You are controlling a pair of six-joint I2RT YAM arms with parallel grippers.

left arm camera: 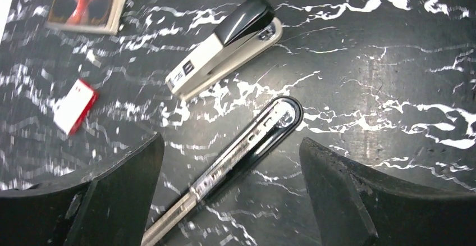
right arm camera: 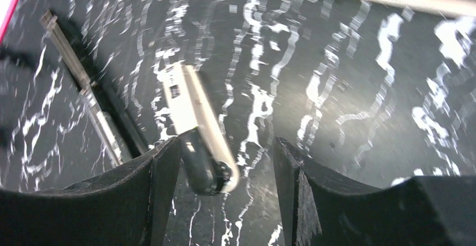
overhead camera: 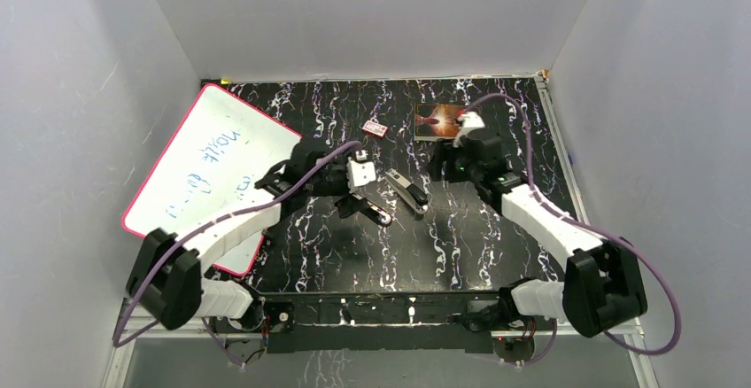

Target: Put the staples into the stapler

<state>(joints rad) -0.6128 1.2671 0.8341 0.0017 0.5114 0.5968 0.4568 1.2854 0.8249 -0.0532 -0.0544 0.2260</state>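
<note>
Your left hand (left arm camera: 231, 142) stands wide and holds nothing. The long black stapler base (left arm camera: 264, 136), with its bright metal channel, lies on the black, white-veined bench (left arm camera: 393, 60) between its fingers, slanting across the gap. Just beyond its fingertips lies the cream plastic stapler body (left arm camera: 224, 46) with a black cap. I cannot tell whether the two parts join at a hinge.

Your right hand (right arm camera: 227, 150) is parted too and grips nothing. The body's black end lies below and to one side of its fingers, clear of both.

**Risks**
- If you close the right hand where it is, it will grip only air.
- If you close the left hand on the slanted base, it may twist or skid instead of seating.

**Containers**
- The small red-and-white cardboard box (left arm camera: 73, 105), beyond and to the left of the left hand's fingertips, looks shut and its contents are hidden.
- The channel glints, but I cannot tell whether the staples lie in it. No loose strip shows anywhere.
</note>
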